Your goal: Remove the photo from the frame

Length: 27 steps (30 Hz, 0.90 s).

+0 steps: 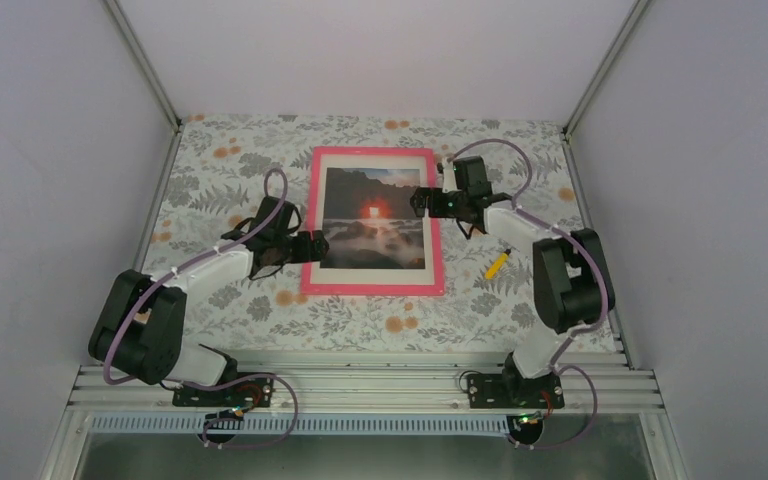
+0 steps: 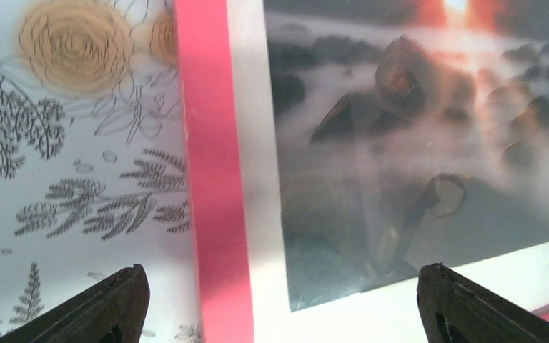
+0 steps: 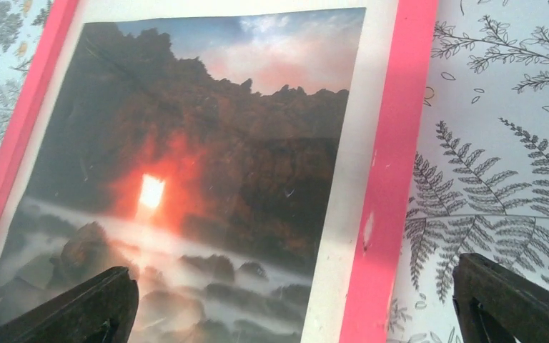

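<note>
Pink frame (image 1: 372, 290) is lying flat, face up, on the floral tablecloth (image 1: 220, 170). The photo (image 1: 375, 215) is sitting inside it, red sun showing, white border all round.

Left fingers (image 2: 107, 307) are standing wide, holding nothing. They're straddling the frame's left rail close to its near-left corner, one tip hanging over the tablecloth, the other over the photo's white border. Contact with the frame: can't tell from the wrist view.

Right fingers (image 3: 507, 304) are standing wide too, also holding nothing. They're straddling the right rail, one tip over the print, the other over the cloth.

Left arm (image 1: 210, 268) is reaching forward and inward, elbow folded back at the near left, wrist pointing at the frame's left side. Right arm (image 1: 520, 225) is bending at a raised elbow on the right, forearm running in to the far half of the frame's right side.

Small yellow pencil-like item (image 1: 497, 264) is lying on the cloth just right of the frame, near that forearm.
</note>
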{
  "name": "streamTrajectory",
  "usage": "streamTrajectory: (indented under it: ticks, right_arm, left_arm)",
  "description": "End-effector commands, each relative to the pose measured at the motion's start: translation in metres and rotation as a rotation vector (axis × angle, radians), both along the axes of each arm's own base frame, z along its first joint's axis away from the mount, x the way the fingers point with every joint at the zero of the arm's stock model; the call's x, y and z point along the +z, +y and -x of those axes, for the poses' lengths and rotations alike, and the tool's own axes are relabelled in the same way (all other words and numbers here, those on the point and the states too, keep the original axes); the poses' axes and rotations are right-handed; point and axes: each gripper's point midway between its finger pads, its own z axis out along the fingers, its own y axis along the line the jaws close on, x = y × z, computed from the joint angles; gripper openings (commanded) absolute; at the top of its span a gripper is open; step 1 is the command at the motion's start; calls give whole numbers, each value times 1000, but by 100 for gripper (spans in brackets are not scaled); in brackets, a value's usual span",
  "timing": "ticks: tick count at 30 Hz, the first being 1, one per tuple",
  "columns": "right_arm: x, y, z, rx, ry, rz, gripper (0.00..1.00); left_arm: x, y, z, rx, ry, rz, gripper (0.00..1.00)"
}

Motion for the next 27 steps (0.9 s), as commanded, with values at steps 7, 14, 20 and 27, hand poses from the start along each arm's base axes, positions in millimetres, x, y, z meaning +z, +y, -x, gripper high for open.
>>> streamTrajectory:
  ticks: [7, 14, 20, 27]
  right_arm:
    - [4, 26, 74, 134, -13, 97, 100]
    - [-2, 55, 113, 249, -34, 118, 100]
    - [-9, 77, 136, 337, -54, 163, 100]
    - [-14, 98, 155, 430, -86, 209, 100]
  left_arm:
    - [-19, 13, 19, 22, 44, -132, 83]
    - [-28, 9, 17, 15, 55, -171, 73]
    - [-38, 8, 16, 10, 72, -183, 61]
    - [-41, 5, 15, -1, 73, -178, 48]
